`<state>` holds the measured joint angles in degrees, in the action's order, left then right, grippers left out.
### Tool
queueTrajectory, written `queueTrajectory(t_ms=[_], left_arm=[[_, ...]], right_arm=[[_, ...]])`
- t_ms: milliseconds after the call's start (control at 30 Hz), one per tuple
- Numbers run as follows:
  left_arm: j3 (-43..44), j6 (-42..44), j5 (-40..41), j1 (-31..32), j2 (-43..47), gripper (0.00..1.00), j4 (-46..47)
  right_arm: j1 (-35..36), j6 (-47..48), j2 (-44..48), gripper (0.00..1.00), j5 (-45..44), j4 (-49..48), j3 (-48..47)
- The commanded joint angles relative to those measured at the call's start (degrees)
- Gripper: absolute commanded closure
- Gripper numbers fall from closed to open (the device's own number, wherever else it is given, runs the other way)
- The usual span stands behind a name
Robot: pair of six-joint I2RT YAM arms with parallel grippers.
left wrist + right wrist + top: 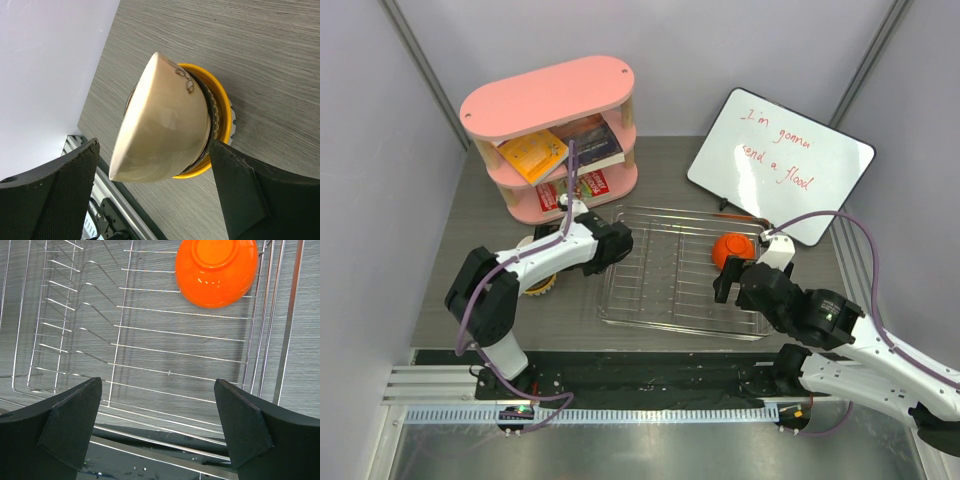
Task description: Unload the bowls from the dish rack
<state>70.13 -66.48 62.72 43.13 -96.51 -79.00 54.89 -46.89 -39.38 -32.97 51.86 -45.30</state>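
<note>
Left of the rack (670,290), on the table (280,50), a cream bowl (160,125) sits stacked in a yellow bowl (223,112). The left gripper (154,147) straddles the stack, fingers spread wide, touching neither. Over in the rack's far right corner lies one orange bowl (216,271), bottom showing. The right gripper (157,385) hovers above the wires, spread, nothing between.

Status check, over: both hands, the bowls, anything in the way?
Left hand open around cream bowl stacked on yellow bowl, beside the rack. Right hand open above rack. Orange bowl in rack, far right corner, nothing blocking it.
</note>
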Motion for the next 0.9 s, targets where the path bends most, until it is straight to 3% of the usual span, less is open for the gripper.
queueTrajectory(t_ms=[0, 500, 667, 867], left_arm=[[-0.08, -2.96, 1.18, 0.19, -0.17, 0.11, -16.18], [3.43, -2.52, 1.18, 0.20, 4.31, 0.06, -16.01], [7.65, 7.49, -4.17, 0.98, 8.87, 0.06, -7.77], [11.70, 20.73, -15.76, 9.24, 12.40, 0.09, 7.58]], right_arm=[[-0.05, 0.31, -0.44, 0.00, -0.43, -1.85, 0.03], [-0.14, 0.23, -1.14, 0.00, -0.34, -1.93, 0.12], [-0.14, 0.22, -0.79, 0.00, -0.43, -1.93, 0.12], [-0.14, -0.04, -0.97, 0.00, -1.04, -1.41, -0.40]])
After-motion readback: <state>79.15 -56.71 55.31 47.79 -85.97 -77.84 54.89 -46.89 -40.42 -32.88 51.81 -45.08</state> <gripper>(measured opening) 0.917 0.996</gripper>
